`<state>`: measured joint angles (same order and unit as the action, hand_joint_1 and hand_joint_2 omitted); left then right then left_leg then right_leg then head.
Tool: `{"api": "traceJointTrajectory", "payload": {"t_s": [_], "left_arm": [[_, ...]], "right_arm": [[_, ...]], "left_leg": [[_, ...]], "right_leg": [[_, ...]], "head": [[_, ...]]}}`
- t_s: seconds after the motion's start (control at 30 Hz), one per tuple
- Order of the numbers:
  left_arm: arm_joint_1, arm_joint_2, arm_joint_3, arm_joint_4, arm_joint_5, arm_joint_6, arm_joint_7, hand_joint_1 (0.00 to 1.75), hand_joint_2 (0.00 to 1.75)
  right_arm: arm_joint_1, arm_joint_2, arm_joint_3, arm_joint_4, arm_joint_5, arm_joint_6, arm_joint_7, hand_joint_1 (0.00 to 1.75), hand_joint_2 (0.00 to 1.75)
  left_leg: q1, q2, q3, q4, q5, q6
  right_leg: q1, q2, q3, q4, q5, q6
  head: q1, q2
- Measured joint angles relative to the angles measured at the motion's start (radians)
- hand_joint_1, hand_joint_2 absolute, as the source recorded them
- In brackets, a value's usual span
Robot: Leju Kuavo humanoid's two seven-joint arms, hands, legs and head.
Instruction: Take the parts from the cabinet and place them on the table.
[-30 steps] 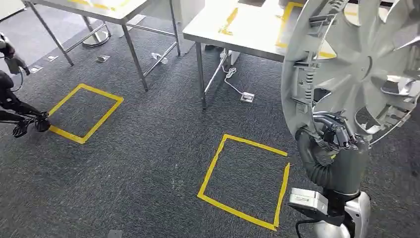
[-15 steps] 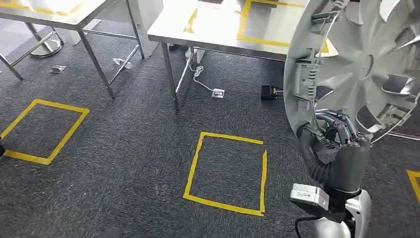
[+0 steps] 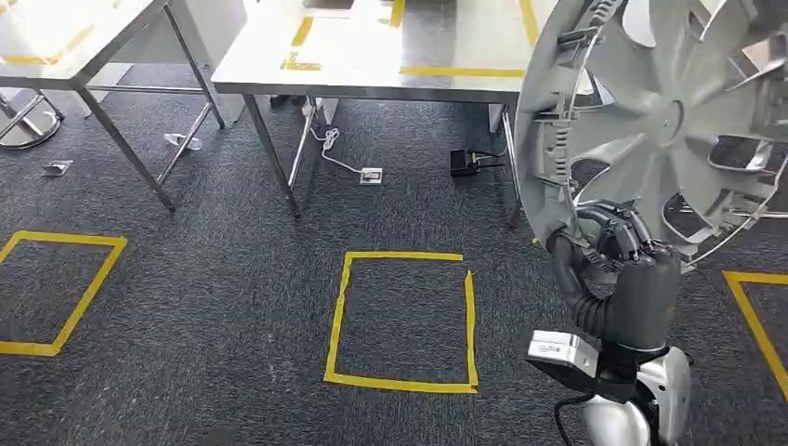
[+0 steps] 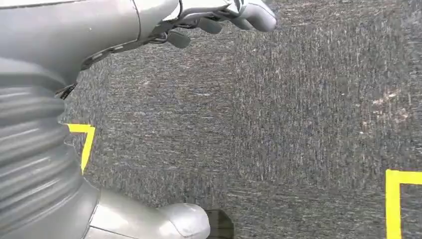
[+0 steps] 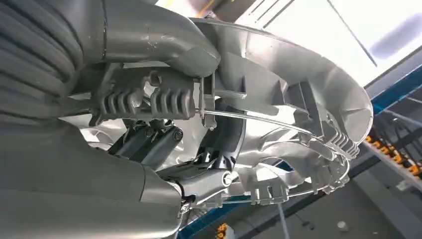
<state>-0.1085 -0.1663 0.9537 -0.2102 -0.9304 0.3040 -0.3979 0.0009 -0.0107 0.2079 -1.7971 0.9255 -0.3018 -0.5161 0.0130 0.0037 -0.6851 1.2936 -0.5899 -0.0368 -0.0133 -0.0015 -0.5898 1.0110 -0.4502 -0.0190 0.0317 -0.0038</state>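
The right hand (image 3: 621,269) is clamped on the lower rim of a silver hubcap (image 3: 664,121) and carries it upright, above and just in front of the wrist, with the ribbed back side turned toward the robot. From the right wrist view the thick thumb (image 5: 164,42) lies over the rim's edge while the darker fingers (image 5: 149,144) hook in behind, among the clips and the thin wire ring (image 5: 259,119) that runs round the inside.

It looks like thin moulded plastic: light for its breadth, fairly stiff across the spokes but likely springy at the edge, and smooth enough on the painted face to slide. Held by one point on the rim, so wide a disc probably wants to swing or tip, so the grip where the rim thickens by a clip seems the sound place; the spokes and clips themselves might snap under a hard squeeze.

The steel table (image 3: 372,65) stands ahead of the hand and off to its left, well apart, across dark carpet marked with a yellow tape square (image 3: 342,316).

The left hand (image 4: 224,15) hangs over the carpet, holding nothing, fingers loosely apart.
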Motion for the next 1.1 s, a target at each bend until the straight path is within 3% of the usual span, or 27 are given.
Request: {"api": "traceJointTrajectory", "payload": {"t_s": [0.07,0.1,0.13,0.17,0.2,0.23,0.33,0.5,0.7,0.73,0.77,0.8,0.87,0.9,0.93,0.97,1.0,1.07,1.1], "left_arm": [[0.0,0.004,0.002,-0.001,-0.004,-0.001,0.003,0.0,1.75],[0.0,0.004,0.003,-0.001,-0.004,-0.001,0.006,0.0,1.75],[-0.002,0.004,0.003,0.0,-0.004,-0.001,0.008,0.0,1.75],[-0.002,0.003,0.003,0.0,-0.004,-0.001,0.01,0.0,1.75],[-0.001,0.002,0.003,0.0,-0.004,-0.001,0.013,0.0,1.75],[0.0,0.002,0.004,0.0,-0.004,0.0,0.017,0.0,1.75],[-0.001,0.004,0.01,-0.001,0.001,0.008,0.019,0.0,1.75],[-0.001,0.004,0.013,-0.001,0.002,0.013,0.027,0.0,1.75],[-0.001,0.01,0.019,-0.002,0.002,0.015,0.033,0.0,1.75],[-0.002,0.01,0.019,-0.002,0.002,0.011,0.033,0.0,1.75],[-0.002,0.011,0.019,-0.002,0.002,0.007,0.033,0.0,1.75],[-0.002,0.011,0.019,-0.002,0.002,0.004,0.033,0.0,1.75],[-0.001,0.011,0.019,-0.002,0.002,-0.003,0.031,0.0,1.75],[0.0,0.011,0.019,-0.002,0.002,-0.006,0.031,0.0,1.75],[0.0,0.011,0.019,-0.002,0.002,-0.009,0.031,0.0,1.75],[0.0,0.011,0.019,-0.002,0.002,-0.009,0.03,0.0,1.75],[0.0,0.011,0.019,-0.002,0.002,-0.01,0.03,0.0,1.75],[-0.001,0.01,0.019,-0.002,0.002,-0.009,0.03,0.0,1.75],[-0.001,0.01,0.019,-0.002,0.002,-0.009,0.03,0.0,1.75]], "right_arm": [[0.0,0.0,0.0,0.0,0.0,-0.001,0.003,1.75,1.75],[0.001,0.0,0.0,0.0,0.0,-0.002,0.003,1.75,1.75],[0.0,0.0,0.0,0.0,0.0,-0.002,0.003,1.75,1.75],[0.0,0.0,0.0,0.0,0.0,-0.003,0.002,1.75,1.75],[0.002,-0.002,0.0,0.0,0.0,-0.003,0.002,1.75,1.75],[0.004,-0.002,0.0,0.0,-0.001,-0.003,0.002,1.75,1.75],[0.005,-0.005,0.0,0.0,-0.003,-0.002,0.002,1.75,1.75],[0.008,-0.005,0.0,0.0,-0.005,-0.002,0.003,1.75,1.75],[0.016,-0.005,0.0,0.0,-0.01,-0.002,0.002,1.75,1.75],[0.015,-0.005,0.0,0.0,-0.013,0.0,0.001,1.75,1.75],[0.015,-0.006,0.0,0.0,-0.015,0.001,0.001,1.75,1.75],[0.012,-0.005,0.0,0.0,-0.016,0.002,0.001,1.75,1.75],[0.013,-0.006,0.0,0.0,-0.018,0.007,-0.001,1.75,1.75],[0.014,-0.006,0.0,0.001,-0.018,0.008,-0.001,1.75,1.75],[0.015,-0.006,0.0,0.002,-0.018,0.008,0.0,1.75,1.75],[0.016,-0.007,0.0,0.002,-0.019,0.009,0.002,1.75,1.75],[0.016,-0.007,0.0,0.002,-0.02,0.009,0.001,1.75,1.75],[0.014,-0.007,0.0,0.002,-0.021,0.009,-0.003,1.75,1.75],[0.013,-0.007,0.0,0.005,-0.021,0.009,-0.005,1.75,1.75]], "left_leg": [[0.001,-0.001,0.082,-0.189,0.106,0.004],[0.001,-0.006,0.108,-0.254,0.115,0.007],[-0.002,-0.009,0.113,-0.269,0.108,0.013],[0.0,-0.008,0.114,-0.267,0.111,0.018],[0.0,-0.008,0.113,-0.267,0.113,0.018],[-0.002,-0.008,0.113,-0.267,0.113,0.018],[-0.004,-0.009,0.112,-0.267,0.114,0.029],[-0.013,-0.009,0.107,-0.26,0.111,0.043],[-0.022,-0.009,0.104,-0.258,0.109,0.059],[-0.013,-0.008,0.11,-0.27,0.117,0.068],[-0.01,-0.006,0.114,-0.276,0.12,0.07],[-0.009,-0.004,0.114,-0.277,0.121,0.073],[-0.01,-0.002,0.113,-0.277,0.12,0.074],[-0.01,-0.002,0.113,-0.276,0.119,0.073],[-0.01,-0.002,0.113,-0.275,0.117,0.071],[-0.009,-0.002,0.115,-0.275,0.115,0.068],[-0.008,-0.002,0.118,-0.274,0.113,0.064],[-0.006,-0.003,0.124,-0.268,0.104,0.051],[-0.013,-0.003,0.122,-0.266,0.099,0.043]], "right_leg": [[-0.002,0.009,0.007,0.003,-0.005,0.008],[0.0,0.012,0.007,0.006,-0.008,0.013],[0.005,0.018,0.001,0.014,-0.011,0.019],[0.006,0.019,-0.003,0.012,-0.008,0.025],[0.007,0.019,-0.004,0.014,-0.009,0.007],[0.007,0.019,-0.003,0.013,-0.007,0.002],[0.005,0.018,0.002,0.003,-0.002,0.008],[-0.003,0.017,0.003,-0.003,0.002,0.039],[-0.012,0.017,0.004,-0.01,0.003,0.062],[-0.011,0.016,0.003,-0.008,0.0,0.068],[-0.012,0.014,-0.002,0.014,-0.011,0.068],[-0.011,0.011,-0.028,0.064,-0.044,0.069],[-0.012,0.009,-0.108,0.228,-0.122,0.072],[-0.012,0.009,-0.144,0.297,-0.143,0.073],[-0.012,0.008,-0.158,0.319,-0.139,0.072],[-0.014,0.007,-0.145,0.285,-0.11,0.07],[-0.014,0.005,-0.11,0.215,-0.067,0.068],[-0.014,-0.003,-0.014,0.028,0.01,0.063],[-0.006,-0.006,-0.01,0.017,-0.008,0.056]], "head": [[0.0,0.0],[-0.001,0.0],[-0.002,0.0],[-0.001,0.0],[-0.003,0.0],[-0.002,0.0],[-0.002,0.0],[-0.002,0.0],[-0.003,0.0],[-0.003,0.0],[-0.001,0.0],[0.003,0.0],[0.003,0.0],[0.003,0.0],[0.003,0.0],[0.003,0.0],[0.003,0.0],[0.003,0.0],[0.004,0.0]]}}
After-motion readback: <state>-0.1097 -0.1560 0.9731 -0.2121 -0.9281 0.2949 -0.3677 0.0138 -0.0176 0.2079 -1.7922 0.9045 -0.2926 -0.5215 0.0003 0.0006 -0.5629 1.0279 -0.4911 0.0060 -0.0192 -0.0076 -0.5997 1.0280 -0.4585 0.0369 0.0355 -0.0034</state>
